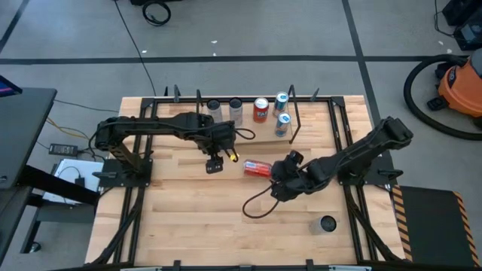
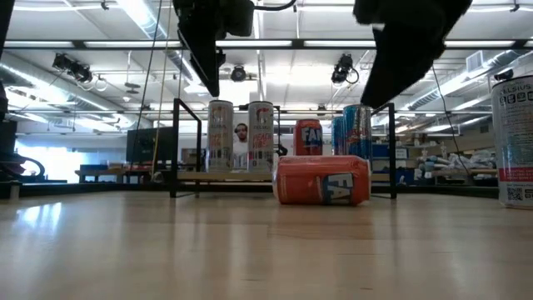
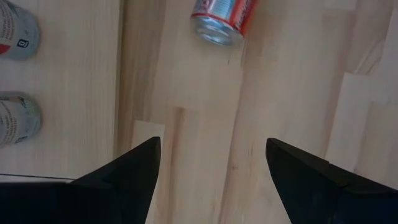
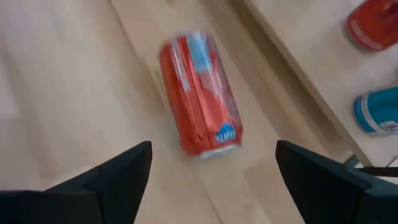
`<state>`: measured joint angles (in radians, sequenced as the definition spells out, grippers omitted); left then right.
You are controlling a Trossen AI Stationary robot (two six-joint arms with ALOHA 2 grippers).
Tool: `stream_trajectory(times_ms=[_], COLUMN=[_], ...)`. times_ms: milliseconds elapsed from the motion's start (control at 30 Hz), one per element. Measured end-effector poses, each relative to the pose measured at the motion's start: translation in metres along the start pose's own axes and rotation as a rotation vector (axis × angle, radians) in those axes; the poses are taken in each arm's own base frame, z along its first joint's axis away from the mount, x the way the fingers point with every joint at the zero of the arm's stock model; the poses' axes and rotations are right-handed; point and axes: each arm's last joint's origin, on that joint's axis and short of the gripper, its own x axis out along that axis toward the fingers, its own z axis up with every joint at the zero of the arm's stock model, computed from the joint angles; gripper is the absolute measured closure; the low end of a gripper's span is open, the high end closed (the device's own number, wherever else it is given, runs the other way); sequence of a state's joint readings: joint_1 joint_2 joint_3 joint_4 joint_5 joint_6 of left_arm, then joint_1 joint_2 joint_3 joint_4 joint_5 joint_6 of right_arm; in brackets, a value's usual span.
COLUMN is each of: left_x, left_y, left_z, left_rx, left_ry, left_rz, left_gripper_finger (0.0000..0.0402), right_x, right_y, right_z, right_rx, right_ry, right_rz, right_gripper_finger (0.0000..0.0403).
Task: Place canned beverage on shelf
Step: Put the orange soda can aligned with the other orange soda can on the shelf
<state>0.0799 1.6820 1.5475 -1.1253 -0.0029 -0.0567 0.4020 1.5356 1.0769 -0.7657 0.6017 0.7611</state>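
An orange soda can (image 1: 257,168) lies on its side on the wood table, just in front of the shelf (image 1: 265,135); it also shows in the low view (image 2: 322,180) and the right wrist view (image 4: 200,96). My right gripper (image 4: 211,171) is open, above the table and just to the can's right, touching nothing. My left gripper (image 3: 211,158) is open and empty over the table to the can's left; the can's end (image 3: 217,25) shows ahead of it. The shelf holds several upright cans (image 1: 260,110).
A white can (image 1: 327,223) stands alone at the table's near right, also at the low view's right edge (image 2: 516,142). The shelf's thin black rods (image 2: 176,150) rise at the table's far side. A cable (image 1: 256,203) loops out from my right gripper above the table.
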Motion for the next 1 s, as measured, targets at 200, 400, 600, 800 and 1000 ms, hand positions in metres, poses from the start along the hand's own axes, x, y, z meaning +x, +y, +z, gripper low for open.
stream_trajectory(times_ms=[200, 400, 600, 800, 1000], left_x=[0.0, 0.0, 0.0, 0.0, 0.0], left_y=[0.001, 0.001, 0.001, 0.001, 0.001], left_z=[0.0, 0.0, -0.001, -0.001, -0.001], left_rx=[0.025, 0.026, 0.026, 0.022, 0.023], left_ry=[0.004, 0.005, 0.007, 0.011, 0.011], left_rz=[0.0, 0.0, 0.0, 0.001, 0.001], left_gripper_finger=[0.0112, 0.0112, 0.0111, 0.0111, 0.0111], right_x=[0.027, 0.04, 0.047, 0.049, 0.049], right_y=[0.0, -0.003, -0.009, -0.009, -0.007], right_z=[-0.004, 0.002, 0.011, 0.016, 0.017], right_rx=[-0.064, -0.089, -0.069, -0.049, -0.128], right_ry=[0.05, 0.079, 0.113, 0.147, 0.157], right_rz=[-0.062, -0.035, 0.044, 0.158, 0.24], right_gripper_finger=[0.0051, 0.0051, 0.0051, 0.0051, 0.0043])
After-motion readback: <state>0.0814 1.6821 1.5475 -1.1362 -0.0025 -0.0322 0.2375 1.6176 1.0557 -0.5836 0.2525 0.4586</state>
